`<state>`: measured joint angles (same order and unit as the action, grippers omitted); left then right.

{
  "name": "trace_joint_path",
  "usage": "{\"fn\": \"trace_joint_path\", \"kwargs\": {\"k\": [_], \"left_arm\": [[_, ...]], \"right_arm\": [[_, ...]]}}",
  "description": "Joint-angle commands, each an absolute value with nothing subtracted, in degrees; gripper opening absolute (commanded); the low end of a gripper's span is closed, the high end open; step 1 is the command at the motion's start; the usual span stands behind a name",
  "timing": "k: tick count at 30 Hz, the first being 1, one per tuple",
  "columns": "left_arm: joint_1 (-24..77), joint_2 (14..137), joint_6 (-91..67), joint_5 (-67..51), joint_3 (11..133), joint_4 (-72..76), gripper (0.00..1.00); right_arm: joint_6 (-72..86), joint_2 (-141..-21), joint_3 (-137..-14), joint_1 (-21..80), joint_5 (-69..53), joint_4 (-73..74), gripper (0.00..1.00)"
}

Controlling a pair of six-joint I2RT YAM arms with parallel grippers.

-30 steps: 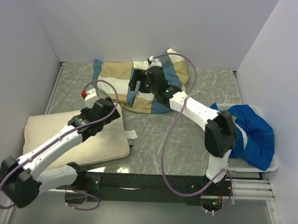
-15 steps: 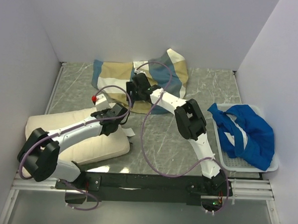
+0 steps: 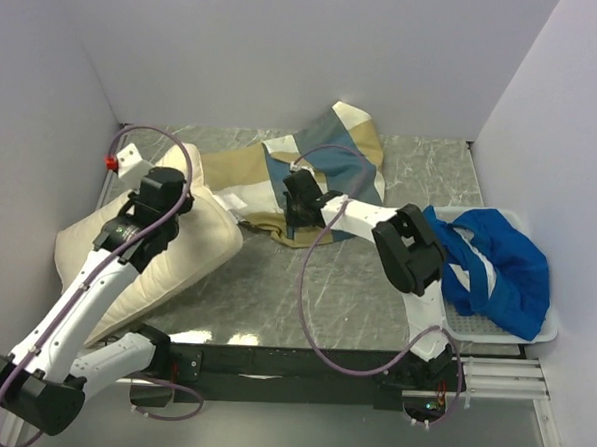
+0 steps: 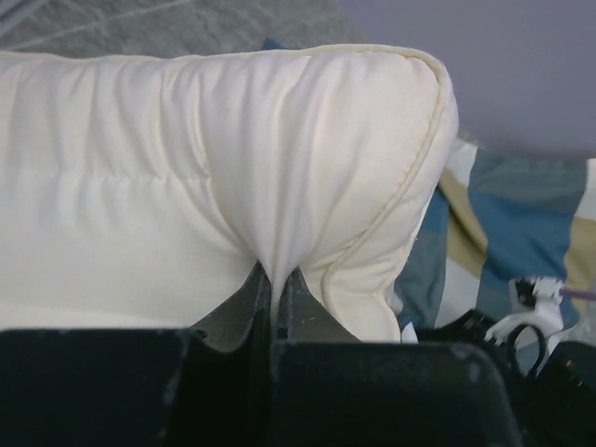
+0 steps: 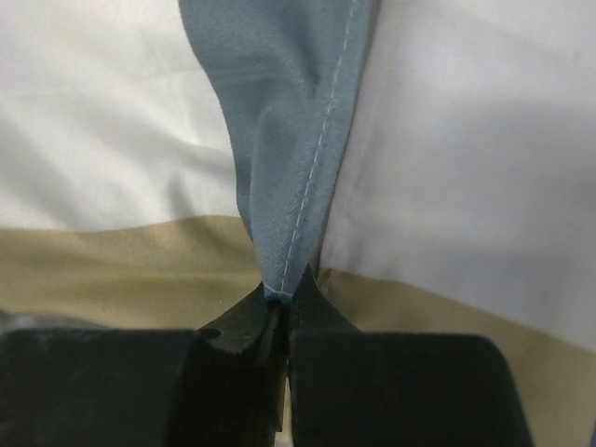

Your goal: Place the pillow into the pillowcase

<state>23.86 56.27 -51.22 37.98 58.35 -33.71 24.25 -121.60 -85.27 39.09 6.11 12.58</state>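
**Both grips taken, pillow raised beside the case**

Near left, the left gripper is clamped on a thin fold of the pillow, which stands tilted on the counter. Farther back, the right gripper pinches a blue edge of the pillowcase. If that pinch holds both layers, the mouth will stay shut, and the small pillow fold may slip out. A second ago the pillow lay flat and both grippers were apart.
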Motion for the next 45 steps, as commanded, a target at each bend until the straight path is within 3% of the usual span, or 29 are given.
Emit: {"fn": "trace_joint_path", "kwargs": {"k": [1, 3, 5, 7, 8, 11, 17, 23, 32, 42, 45], "left_arm": [[21.0, 54.5, -45.5, 35.7, 62.8, -31.6, 0.01], [20.1, 54.7, -44.9, 34.5, 63.6, -31.5, 0.01], [19.8, 54.9, -44.5, 33.7, 64.0, -31.1, 0.01], [19.3, 55.1, -44.2, 33.0, 64.2, -30.8, 0.01], [19.2, 55.2, -43.9, 32.7, 64.2, -30.6, 0.01], [18.3, 55.7, -43.4, 31.4, 64.1, -29.3, 0.01], [16.9, 61.1, -44.5, 30.9, 62.0, -24.5, 0.01], [13.8, 76.2, -43.7, 29.4, 71.4, -21.3, 0.01], [13.1, 87.3, -42.4, 28.2, 78.0, -19.7, 0.01], [11.1, 95.4, -39.3, 28.5, 82.3, -16.3, 0.01], [10.8, 98.4, -38.1, 29.1, 84.1, -16.2, 0.01]], "right_arm": [[26.2, -110.5, -75.2, 39.1, 6.3, 11.6, 0.0], [26.4, -106.6, -70.9, 39.8, 6.2, 9.8, 0.01], [25.9, -101.4, -65.9, 40.5, 6.9, 9.4, 0.11], [25.1, -95.7, -61.9, 40.9, 6.7, 8.9, 0.28], [25.0, -93.5, -60.7, 41.3, 7.5, 8.5, 0.46], [23.4, -86.0, -57.8, 43.7, 12.2, 9.6, 0.68], [20.1, -80.2, -52.8, 51.1, 15.4, 8.1, 0.66], [14.5, -84.6, -52.9, 51.1, 12.2, 5.0, 0.55], [12.7, -94.7, -59.1, 50.4, 8.0, 8.3, 0.48], [13.9, -101.6, -62.2, 50.4, 8.8, 9.6, 0.48], [13.6, -101.5, -62.5, 50.3, 9.5, 10.8, 0.37]]}}
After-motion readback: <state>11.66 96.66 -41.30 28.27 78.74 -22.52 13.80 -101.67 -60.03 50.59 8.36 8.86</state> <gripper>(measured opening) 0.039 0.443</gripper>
